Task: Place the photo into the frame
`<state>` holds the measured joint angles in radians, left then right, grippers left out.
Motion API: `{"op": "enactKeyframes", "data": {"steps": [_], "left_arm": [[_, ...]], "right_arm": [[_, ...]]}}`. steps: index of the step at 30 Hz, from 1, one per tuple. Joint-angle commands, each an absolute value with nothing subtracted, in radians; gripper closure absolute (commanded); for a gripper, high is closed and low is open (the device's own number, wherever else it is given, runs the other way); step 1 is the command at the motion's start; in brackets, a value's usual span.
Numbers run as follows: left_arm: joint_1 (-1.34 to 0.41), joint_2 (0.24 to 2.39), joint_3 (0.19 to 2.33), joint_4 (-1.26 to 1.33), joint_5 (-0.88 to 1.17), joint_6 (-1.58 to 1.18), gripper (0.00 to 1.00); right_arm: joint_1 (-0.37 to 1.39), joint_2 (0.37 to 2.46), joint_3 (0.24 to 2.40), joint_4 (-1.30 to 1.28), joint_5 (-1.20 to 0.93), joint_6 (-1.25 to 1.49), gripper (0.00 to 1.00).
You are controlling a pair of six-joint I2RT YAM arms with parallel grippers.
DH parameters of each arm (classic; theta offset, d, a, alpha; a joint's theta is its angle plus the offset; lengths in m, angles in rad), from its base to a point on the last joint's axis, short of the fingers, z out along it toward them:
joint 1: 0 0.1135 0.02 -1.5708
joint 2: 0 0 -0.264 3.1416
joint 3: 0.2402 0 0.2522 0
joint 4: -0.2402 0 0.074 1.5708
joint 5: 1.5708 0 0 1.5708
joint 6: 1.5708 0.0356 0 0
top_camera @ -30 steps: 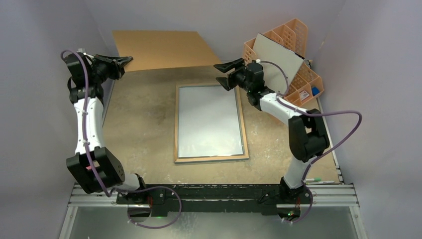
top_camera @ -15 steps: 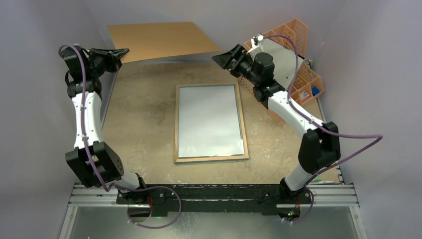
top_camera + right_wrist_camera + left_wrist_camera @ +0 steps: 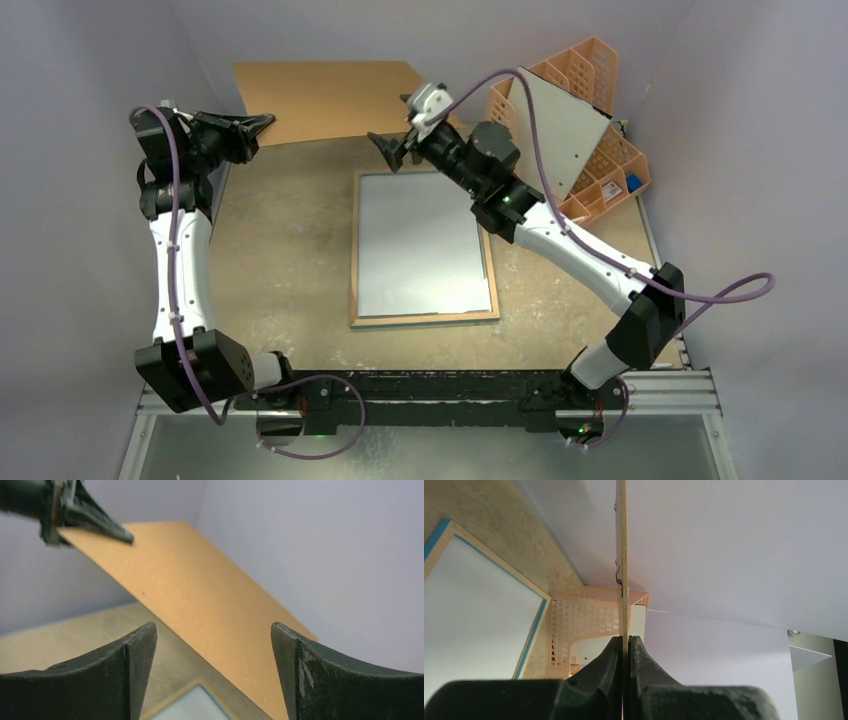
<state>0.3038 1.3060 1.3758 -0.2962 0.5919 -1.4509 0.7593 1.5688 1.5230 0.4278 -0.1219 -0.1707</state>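
Observation:
The frame (image 3: pixel 425 318) lies flat mid-table, wood-coloured rim up, pale glass pane inside. Its blue edge shows in the left wrist view (image 3: pixel 535 630) and a corner in the right wrist view (image 3: pixel 200 705). My left gripper (image 3: pixel 262 122) is shut on the left edge of the brown hardboard backing (image 3: pixel 330 95), holding it raised at the far side. That view shows the board edge-on (image 3: pixel 621 555) between the shut fingers (image 3: pixel 625 647). My right gripper (image 3: pixel 388 150) is open and empty above the frame's far edge, facing the backing (image 3: pixel 210 595). The photo is not in view.
An orange lattice organiser (image 3: pixel 600 70) stands at the back right with a plain grey-white board (image 3: pixel 562 125) leaning in it; it also shows in the left wrist view (image 3: pixel 584 625). Grey walls close in the table on three sides.
My right arm has swung left, from beside the organiser to above the frame's far edge, jaws staying open. My left gripper still holds the backing; the board shifted a little right.

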Motion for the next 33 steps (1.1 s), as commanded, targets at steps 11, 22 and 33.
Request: {"op": "enactKeyframes", "data": {"steps": [11, 22, 33], "left_arm": [[0.247, 1.198, 1.368, -0.347, 0.579, -1.424, 1.00], [0.216, 1.179, 1.355, -0.355, 0.554, -1.418, 1.00], [0.200, 1.210, 1.370, -0.350, 0.570, -1.421, 1.00]], "right_arm": [[0.868, 1.562, 1.394, 0.594, 0.013, -0.897, 0.16], [0.890, 1.571, 1.450, 0.450, -0.023, -0.970, 0.24], [0.891, 1.512, 1.384, 0.378, -0.140, -0.786, 0.14]]}}
